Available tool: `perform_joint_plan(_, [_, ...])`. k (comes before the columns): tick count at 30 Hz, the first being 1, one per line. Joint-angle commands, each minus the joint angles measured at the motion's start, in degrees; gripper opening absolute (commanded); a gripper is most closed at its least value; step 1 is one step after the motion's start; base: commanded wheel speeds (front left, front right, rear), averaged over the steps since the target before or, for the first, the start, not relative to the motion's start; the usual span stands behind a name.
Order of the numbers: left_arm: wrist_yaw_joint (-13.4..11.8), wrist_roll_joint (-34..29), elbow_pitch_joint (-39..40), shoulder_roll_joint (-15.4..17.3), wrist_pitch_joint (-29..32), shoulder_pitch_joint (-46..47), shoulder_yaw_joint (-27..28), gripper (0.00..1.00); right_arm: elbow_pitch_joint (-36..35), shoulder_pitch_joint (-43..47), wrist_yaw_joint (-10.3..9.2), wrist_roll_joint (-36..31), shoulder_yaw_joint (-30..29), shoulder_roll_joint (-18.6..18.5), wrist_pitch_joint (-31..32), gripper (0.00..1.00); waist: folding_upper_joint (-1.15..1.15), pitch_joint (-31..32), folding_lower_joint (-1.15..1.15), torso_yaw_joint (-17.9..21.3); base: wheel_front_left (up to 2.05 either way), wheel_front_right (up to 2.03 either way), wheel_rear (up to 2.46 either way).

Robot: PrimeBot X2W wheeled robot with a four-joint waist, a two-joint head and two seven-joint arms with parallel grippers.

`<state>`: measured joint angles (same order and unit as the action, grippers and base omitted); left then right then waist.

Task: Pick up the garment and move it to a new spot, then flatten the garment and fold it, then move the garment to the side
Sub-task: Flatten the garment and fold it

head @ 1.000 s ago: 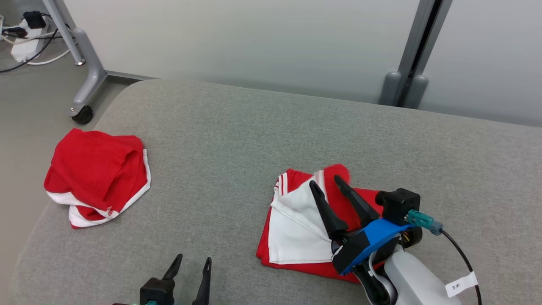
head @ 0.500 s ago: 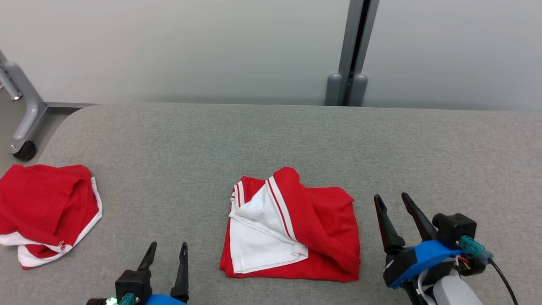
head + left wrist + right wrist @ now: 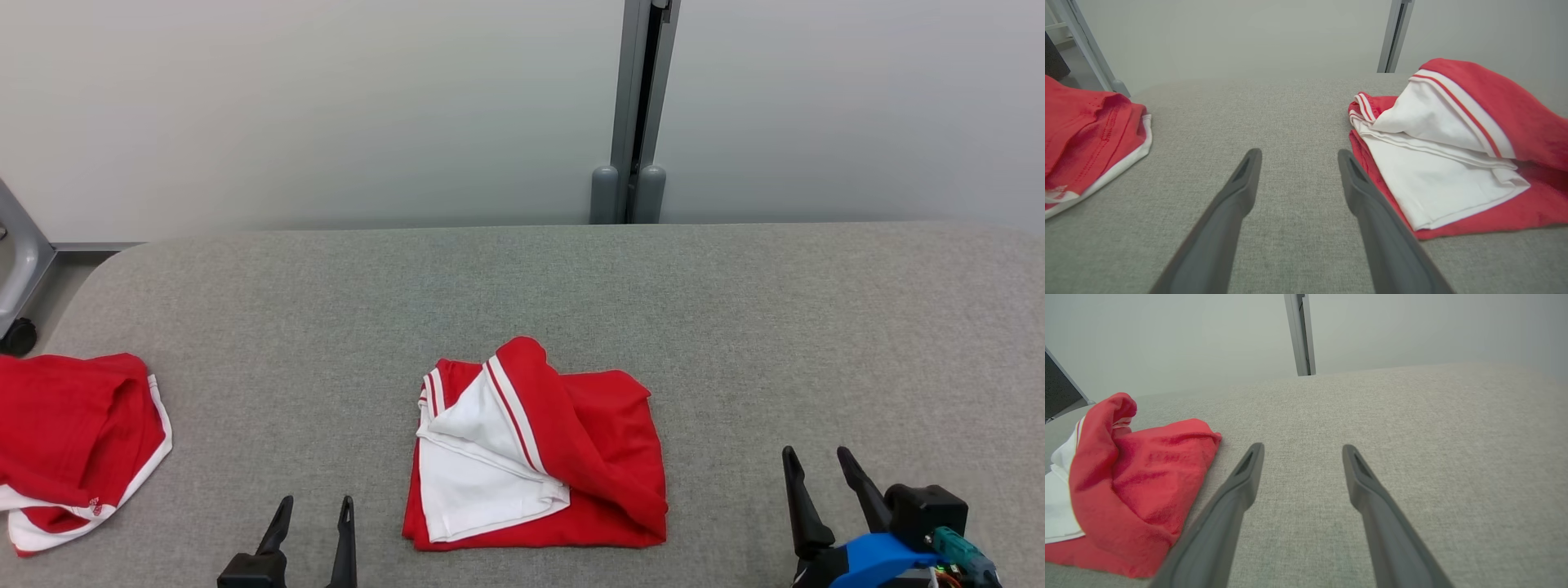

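Observation:
A folded red and white garment [image 3: 535, 457] lies at the middle of the grey padded surface [image 3: 571, 286], a red flap draped over its white panel. In the left wrist view the garment [image 3: 1453, 151] is to the right of my fingers; in the right wrist view the garment [image 3: 1126, 486] lies to the left. My left gripper [image 3: 317, 505] is open near the front edge, left of the garment and apart from it. Over at the lower right, my right gripper [image 3: 815, 459] is open too, with nothing between its fingers.
A second red and white garment [image 3: 69, 445] lies bunched at the surface's left edge, seen also as a red heap [image 3: 1086, 134] in the left wrist view. A grey post [image 3: 633, 114] stands behind the surface, and a wheeled frame leg [image 3: 16, 269] at far left.
My right gripper has let go of the middle garment and drawn back to the lower right. The head camera has turned, so the whole scene has shifted left and down.

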<state>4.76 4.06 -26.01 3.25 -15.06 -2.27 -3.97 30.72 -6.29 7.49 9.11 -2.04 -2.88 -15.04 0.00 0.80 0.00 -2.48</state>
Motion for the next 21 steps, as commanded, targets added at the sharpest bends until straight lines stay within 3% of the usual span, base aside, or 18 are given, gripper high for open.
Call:
perform_joint_plan(1, [0.04,0.23,0.18,-0.01,-0.15,-0.21,0.30,1.00,0.04,1.07,0.00,-0.33,-0.14,-0.08,-0.19,1.00,0.00,-0.01,0.00,-0.02,0.00,0.00,0.00])
perform_joint_plan(10, [0.58,0.09,0.24,-0.20,-0.15,0.69,-0.33,1.00,1.46,-0.44,0.00,-0.49,0.83,-0.08,-0.19,1.00,0.00,-0.61,0.00,-1.23,0.00,0.00,0.00])
perform_joint_plan(11, [0.71,0.23,0.05,-0.21,-0.15,0.96,-0.47,1.00,1.98,-1.00,0.00,-0.75,1.39,-0.07,-0.19,0.60,0.00,-0.83,0.00,-1.62,0.00,0.00,0.00])
perform_joint_plan(12, [0.80,0.56,-0.38,-0.21,-0.14,1.12,-0.66,1.00,2.85,-1.55,0.00,-0.84,1.91,-0.07,-0.19,0.07,0.00,-1.12,0.00,-2.12,0.00,0.00,0.00])
perform_joint_plan(13, [0.89,0.69,-0.72,-0.21,-0.15,1.49,-0.86,1.00,3.59,-2.33,0.00,-0.74,2.24,-0.08,-0.19,0.00,0.00,-1.70,0.00,-2.73,0.00,0.00,0.00])
perform_joint_plan(21, [1.96,1.45,-1.15,-0.26,-0.15,4.07,-2.40,1.00,11.82,-13.13,0.00,-3.61,5.82,-0.10,0.08,0.00,0.00,-4.76,0.00,-8.89,0.00,0.00,0.00])
